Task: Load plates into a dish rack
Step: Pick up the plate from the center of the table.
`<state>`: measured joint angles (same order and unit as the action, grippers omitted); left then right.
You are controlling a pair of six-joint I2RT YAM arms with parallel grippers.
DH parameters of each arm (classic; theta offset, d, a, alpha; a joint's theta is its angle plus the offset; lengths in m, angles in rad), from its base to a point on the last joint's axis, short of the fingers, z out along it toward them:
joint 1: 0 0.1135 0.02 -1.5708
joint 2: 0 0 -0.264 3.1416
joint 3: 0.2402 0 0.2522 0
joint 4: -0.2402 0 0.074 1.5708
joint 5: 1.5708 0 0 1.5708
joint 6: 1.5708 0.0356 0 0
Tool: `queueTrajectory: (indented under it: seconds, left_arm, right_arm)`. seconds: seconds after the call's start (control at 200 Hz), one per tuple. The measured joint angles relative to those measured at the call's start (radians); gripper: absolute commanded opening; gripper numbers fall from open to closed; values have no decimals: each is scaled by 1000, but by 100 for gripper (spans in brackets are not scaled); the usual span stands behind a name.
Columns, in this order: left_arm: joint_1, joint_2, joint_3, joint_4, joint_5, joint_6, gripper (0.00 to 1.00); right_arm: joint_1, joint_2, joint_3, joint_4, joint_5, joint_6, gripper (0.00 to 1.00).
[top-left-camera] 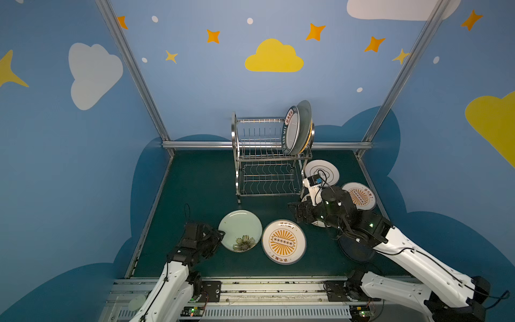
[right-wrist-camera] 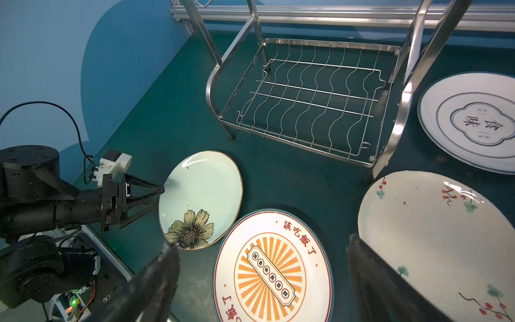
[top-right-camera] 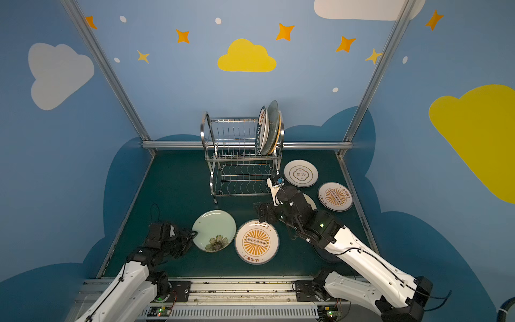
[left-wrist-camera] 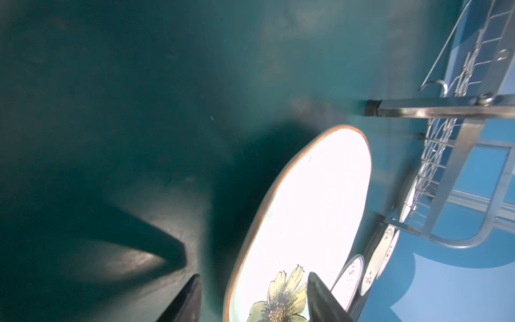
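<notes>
Pale green flower-printed plate (top-left-camera: 240,230) lies on the worktop (top-left-camera: 195,189) before the dish rack (top-left-camera: 267,159). Its rim sits between the fingers of the left gripper (right-wrist-camera: 164,188); whether they clamp it is unclear. The right gripper (right-wrist-camera: 262,241) hovers over a sunburst plate (right-wrist-camera: 273,267), fingers wide apart and empty.

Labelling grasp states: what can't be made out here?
Whether the left gripper grips the flower plate: contact blurred in the right wrist view, glare in the left.
The dark navy plate: mostly under the right arm, both top views.
The rearmost racked plate: only an orange edge shows behind the pale green plate.
</notes>
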<state>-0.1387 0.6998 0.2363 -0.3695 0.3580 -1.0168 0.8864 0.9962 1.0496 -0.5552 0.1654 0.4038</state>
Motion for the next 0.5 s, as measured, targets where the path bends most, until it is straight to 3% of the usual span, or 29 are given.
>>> queueTrajectory:
  seconds: [0.501]
  left_arm:
    - [-6, 152, -15, 147, 8, 21, 37]
  right_arm:
    - [0, 8, -82, 76, -55, 53, 92]
